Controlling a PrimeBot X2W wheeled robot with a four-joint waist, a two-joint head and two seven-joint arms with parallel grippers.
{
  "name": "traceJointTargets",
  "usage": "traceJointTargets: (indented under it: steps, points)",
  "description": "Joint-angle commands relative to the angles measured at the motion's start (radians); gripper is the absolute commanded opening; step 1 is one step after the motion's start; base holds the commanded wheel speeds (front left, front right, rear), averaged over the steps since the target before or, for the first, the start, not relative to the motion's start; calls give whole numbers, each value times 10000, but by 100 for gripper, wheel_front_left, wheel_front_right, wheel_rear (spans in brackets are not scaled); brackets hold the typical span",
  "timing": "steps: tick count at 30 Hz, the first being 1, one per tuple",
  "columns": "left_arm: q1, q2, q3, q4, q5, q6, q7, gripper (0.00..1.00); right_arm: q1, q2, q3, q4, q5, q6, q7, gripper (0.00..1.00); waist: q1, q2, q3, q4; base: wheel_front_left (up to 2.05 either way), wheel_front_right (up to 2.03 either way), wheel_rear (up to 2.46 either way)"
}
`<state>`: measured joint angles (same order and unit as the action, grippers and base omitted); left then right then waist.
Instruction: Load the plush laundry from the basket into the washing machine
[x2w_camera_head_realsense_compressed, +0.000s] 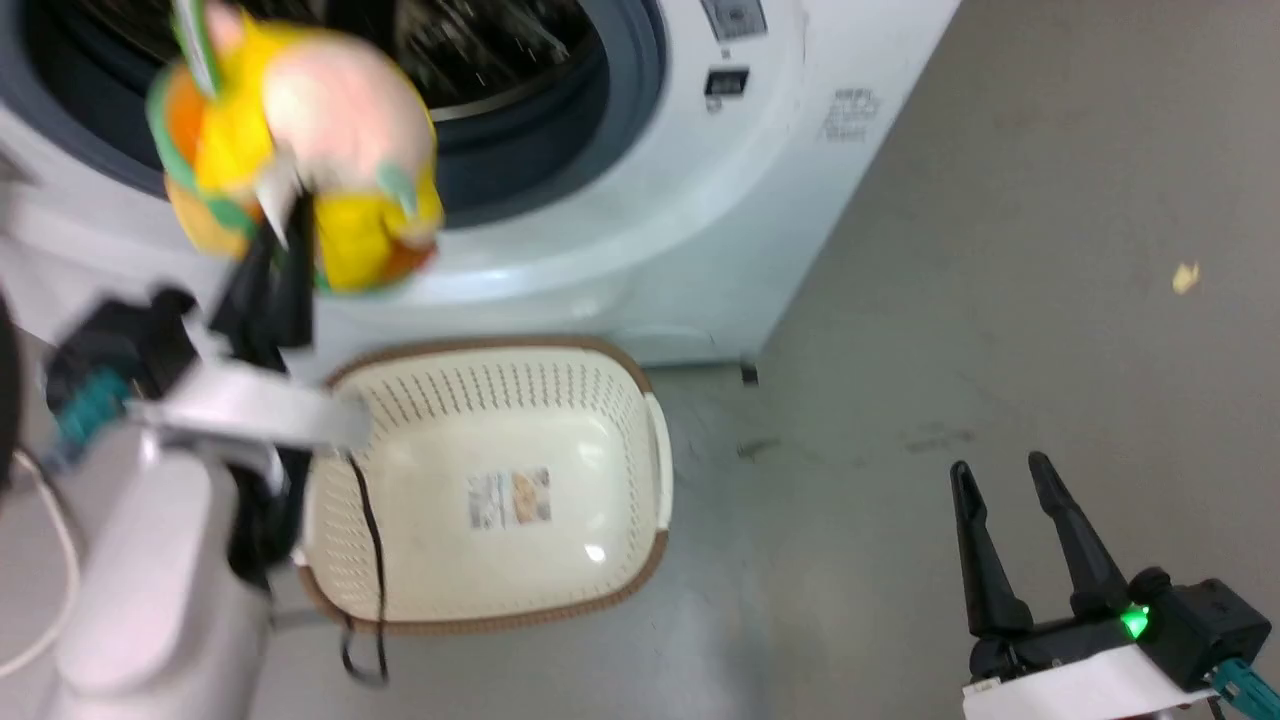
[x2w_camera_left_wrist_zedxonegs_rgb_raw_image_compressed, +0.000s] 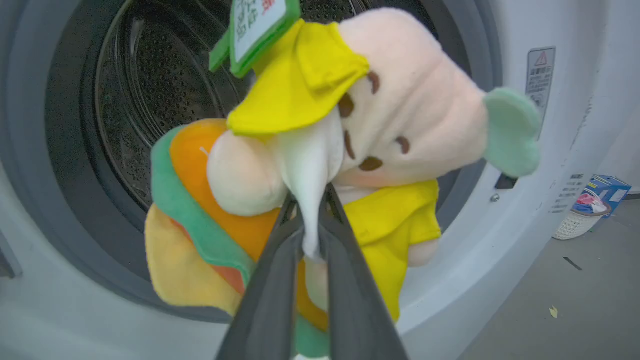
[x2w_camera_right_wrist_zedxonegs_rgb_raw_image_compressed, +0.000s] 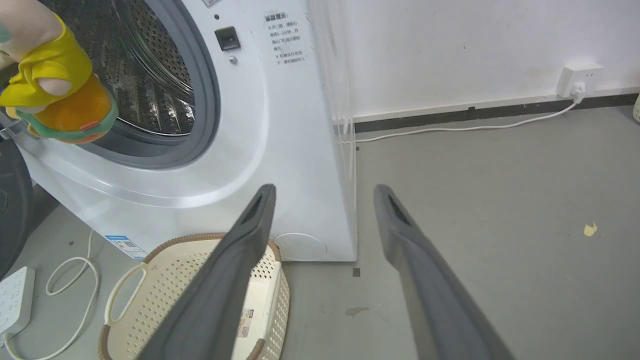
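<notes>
My left gripper (x2w_camera_left_wrist_zedxonegs_rgb_raw_image_compressed: 311, 200) is shut on a white flap of the plush laundry (x2w_camera_left_wrist_zedxonegs_rgb_raw_image_compressed: 320, 150), a doll with a pale pink head, yellow clothing, an orange body edged in green and a green hang tag. It hangs in the air just in front of the open mouth of the washing machine (x2w_camera_left_wrist_zedxonegs_rgb_raw_image_compressed: 65, 150), whose steel drum (x2w_camera_left_wrist_zedxonegs_rgb_raw_image_compressed: 165, 85) shows behind it. In the head view the plush laundry (x2w_camera_head_realsense_compressed: 300, 150) is raised above the basket (x2w_camera_head_realsense_compressed: 490, 480), which stands on the floor below with nothing in it. My right gripper (x2w_camera_head_realsense_compressed: 1000, 475) stands open at the lower right, away from both.
The washer's dark round door (x2w_camera_right_wrist_zedxonegs_rgb_raw_image_compressed: 12, 200) stands open at the left. A white power strip (x2w_camera_right_wrist_zedxonegs_rgb_raw_image_compressed: 12, 300) and loose cable (x2w_camera_right_wrist_zedxonegs_rgb_raw_image_compressed: 70, 280) lie on the floor by the basket (x2w_camera_right_wrist_zedxonegs_rgb_raw_image_compressed: 175, 280). A wall socket (x2w_camera_right_wrist_zedxonegs_rgb_raw_image_compressed: 577, 77) feeds a cable along the wall. Grey floor (x2w_camera_head_realsense_compressed: 1000, 250) stretches to the right.
</notes>
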<state>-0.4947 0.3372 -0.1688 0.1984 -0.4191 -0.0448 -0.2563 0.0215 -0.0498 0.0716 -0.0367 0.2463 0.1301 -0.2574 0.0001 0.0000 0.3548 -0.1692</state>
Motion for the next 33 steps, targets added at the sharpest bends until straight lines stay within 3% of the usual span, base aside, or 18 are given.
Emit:
traceJointTargets:
  steps: [1,7,13,20,33]
  points:
    - [-271,42,52,61,46,-56,-54,0,-109,-4,9,-57,22,6,-44,100,-1,0,579,-315,0,0,0]
    - [-2458,551,231,1305,-64,-397,132,0,-287,-4,364,-276,358,6,-44,100,-1,0,1821,-965,0,0,0]
    - [-5111,1502,249,2124,-121,-663,1026,0,-405,-4,673,-467,803,6,-44,100,-1,0,2933,-1587,0,0,0]
    - [-7670,2527,-500,3431,-31,-832,2243,0,-668,-4,932,-543,1244,6,-44,100,-1,0,3659,-2153,0,0,0]
    - [-9395,3609,-2288,6232,105,-857,4033,0,-982,-4,1230,-574,1668,6,-44,100,-1,0,4272,-2438,0,0,0]
